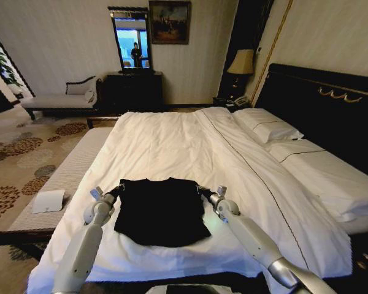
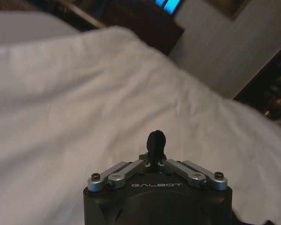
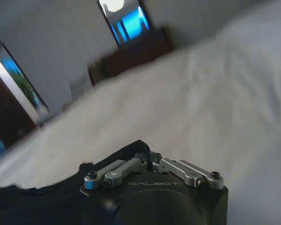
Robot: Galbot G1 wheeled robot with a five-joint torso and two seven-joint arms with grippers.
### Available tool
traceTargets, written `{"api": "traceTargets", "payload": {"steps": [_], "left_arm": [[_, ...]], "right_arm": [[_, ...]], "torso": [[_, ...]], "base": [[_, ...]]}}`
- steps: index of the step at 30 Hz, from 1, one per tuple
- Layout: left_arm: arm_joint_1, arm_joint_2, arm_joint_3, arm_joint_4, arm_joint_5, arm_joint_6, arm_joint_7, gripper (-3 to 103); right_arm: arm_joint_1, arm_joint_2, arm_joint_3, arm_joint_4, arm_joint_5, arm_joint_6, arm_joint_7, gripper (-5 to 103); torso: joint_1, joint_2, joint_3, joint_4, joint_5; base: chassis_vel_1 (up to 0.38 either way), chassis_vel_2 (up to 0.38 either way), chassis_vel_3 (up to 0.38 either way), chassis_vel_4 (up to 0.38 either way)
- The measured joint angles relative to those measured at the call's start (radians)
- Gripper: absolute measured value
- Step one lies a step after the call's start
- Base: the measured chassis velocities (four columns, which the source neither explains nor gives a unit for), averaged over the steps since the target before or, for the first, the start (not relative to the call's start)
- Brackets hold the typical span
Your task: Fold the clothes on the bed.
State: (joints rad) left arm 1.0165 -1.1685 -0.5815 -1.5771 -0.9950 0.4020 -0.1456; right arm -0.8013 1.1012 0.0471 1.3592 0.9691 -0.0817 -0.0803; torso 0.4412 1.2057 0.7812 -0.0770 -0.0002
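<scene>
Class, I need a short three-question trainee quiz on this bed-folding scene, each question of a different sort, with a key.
1. True or false: the T-shirt lies on the white duvet.
2. Where is the left gripper?
A. at the shirt's far left corner
B. on a pillow
C. over the carpet
3. Fill in: the right gripper is at the shirt's far ____ corner.

Key: 1 true; 2 A; 3 right.

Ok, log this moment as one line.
left gripper: shut on black T-shirt corner | right gripper: shut on opposite corner | shirt on white bed
</scene>
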Motion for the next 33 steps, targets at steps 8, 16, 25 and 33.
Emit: {"api": "traceTargets", "payload": {"steps": [8, 16, 25, 33], "left_arm": [[-0.080, 0.113, -0.043, -0.194, -0.160, -0.010, -0.049, 1], [-0.278, 0.302, -0.049, -0.306, -0.370, -0.016, -0.137, 1], [-0.429, 0.515, -0.108, -0.398, -0.599, -0.030, -0.195, 1], [-0.222, 0.597, -0.320, -0.629, -0.700, -0.031, -0.212, 1]], "right_arm": [[0.060, -0.094, 0.037, 0.166, 0.105, 0.111, -0.004, 0], [0.243, -0.162, 0.047, 0.328, 0.271, 0.143, 0.011, 0], [0.436, -0.256, 0.104, 0.528, 0.419, 0.134, 0.053, 0], [0.237, -0.383, 0.286, 0.809, 0.422, 0.102, 0.065, 0]], "torso": [[0.000, 0.000, 0.000, -0.0002, 0.0002], [0.000, 0.000, 0.000, 0.0000, 0.0000], [0.000, 0.000, 0.000, 0.0002, 0.0000], [0.000, 0.000, 0.000, 0.0000, 0.0002]], "base": [[0.000, 0.000, 0.000, 0.000], [0.000, 0.000, 0.000, 0.000], [0.000, 0.000, 0.000, 0.000], [0.000, 0.000, 0.000, 0.000]]}}
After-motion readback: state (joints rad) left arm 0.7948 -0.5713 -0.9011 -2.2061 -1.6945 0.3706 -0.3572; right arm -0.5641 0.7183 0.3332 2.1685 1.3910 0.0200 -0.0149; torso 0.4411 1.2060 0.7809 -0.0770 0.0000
